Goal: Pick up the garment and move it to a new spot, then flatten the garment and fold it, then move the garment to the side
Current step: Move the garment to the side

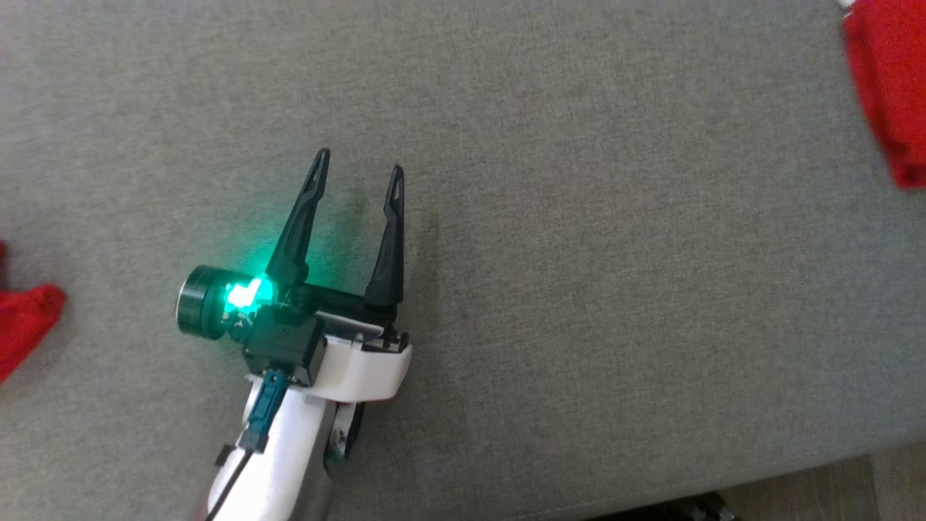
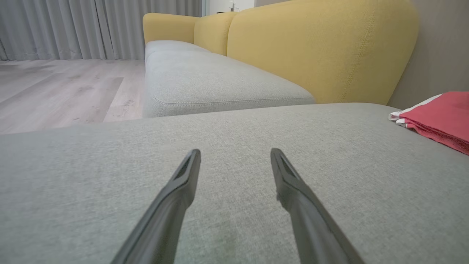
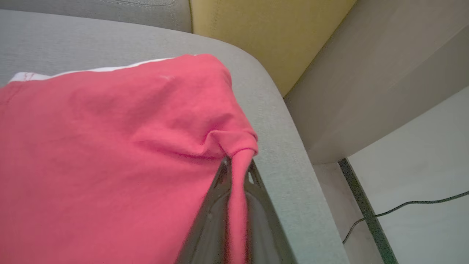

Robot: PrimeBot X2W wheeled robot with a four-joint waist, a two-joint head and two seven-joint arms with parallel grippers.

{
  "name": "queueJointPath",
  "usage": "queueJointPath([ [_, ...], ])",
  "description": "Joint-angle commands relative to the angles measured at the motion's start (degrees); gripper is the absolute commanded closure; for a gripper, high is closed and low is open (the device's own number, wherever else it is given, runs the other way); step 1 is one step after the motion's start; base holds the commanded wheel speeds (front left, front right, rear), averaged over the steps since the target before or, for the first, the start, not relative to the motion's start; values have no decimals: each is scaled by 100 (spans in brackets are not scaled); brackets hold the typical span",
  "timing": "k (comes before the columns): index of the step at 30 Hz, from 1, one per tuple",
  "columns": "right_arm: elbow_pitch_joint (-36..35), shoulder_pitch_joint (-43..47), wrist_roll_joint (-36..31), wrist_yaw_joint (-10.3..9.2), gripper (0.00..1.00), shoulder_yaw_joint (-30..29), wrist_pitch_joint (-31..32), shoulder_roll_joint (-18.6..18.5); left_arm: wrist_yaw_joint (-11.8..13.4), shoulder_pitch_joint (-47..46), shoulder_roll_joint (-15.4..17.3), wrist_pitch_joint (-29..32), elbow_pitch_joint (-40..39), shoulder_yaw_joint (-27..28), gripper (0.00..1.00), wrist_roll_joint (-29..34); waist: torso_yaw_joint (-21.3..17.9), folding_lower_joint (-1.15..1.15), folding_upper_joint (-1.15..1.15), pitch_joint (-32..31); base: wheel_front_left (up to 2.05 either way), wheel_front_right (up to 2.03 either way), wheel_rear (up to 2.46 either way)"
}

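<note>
The garment (image 3: pixel 110 146) is red cloth with a white trim, lying near the rounded corner of the grey sofa seat (image 3: pixel 278 121). My right gripper (image 3: pixel 238 163) is shut on a bunched fold at its edge, and the cloth runs down between the two fingers. The same garment (image 1: pixel 886 87) shows at the head view's upper right and as a folded stack (image 2: pixel 436 117) at the right of the left wrist view. My left gripper (image 1: pixel 359 161) hovers open over bare grey seat, its fingers (image 2: pixel 183 183) spread with nothing between them.
A separate patch of red cloth (image 1: pixel 22 325) lies at the head view's left edge. Yellow backrests (image 2: pixel 311 47) line the far side of the seat. The seat's front edge (image 1: pixel 796 470) drops to a wooden floor (image 2: pixel 55 91). A dark cable (image 3: pixel 403 205) lies on the floor beside the sofa corner.
</note>
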Motion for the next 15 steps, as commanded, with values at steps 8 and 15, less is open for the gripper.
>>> queueJointPath([
  [8, -268, 60, -518, -4, 81, -806, 38, -436, -40, -248, 10, -29, -67, 76, 0, 49, -78, -1, 0, 416, 0, 0, 0],
  [15, -624, 184, -944, -4, 0, -1117, -75, 145, 22, -303, 10, -29, -28, 47, 0, -250, -16, -1, 0, 198, 0, 0, 0],
])
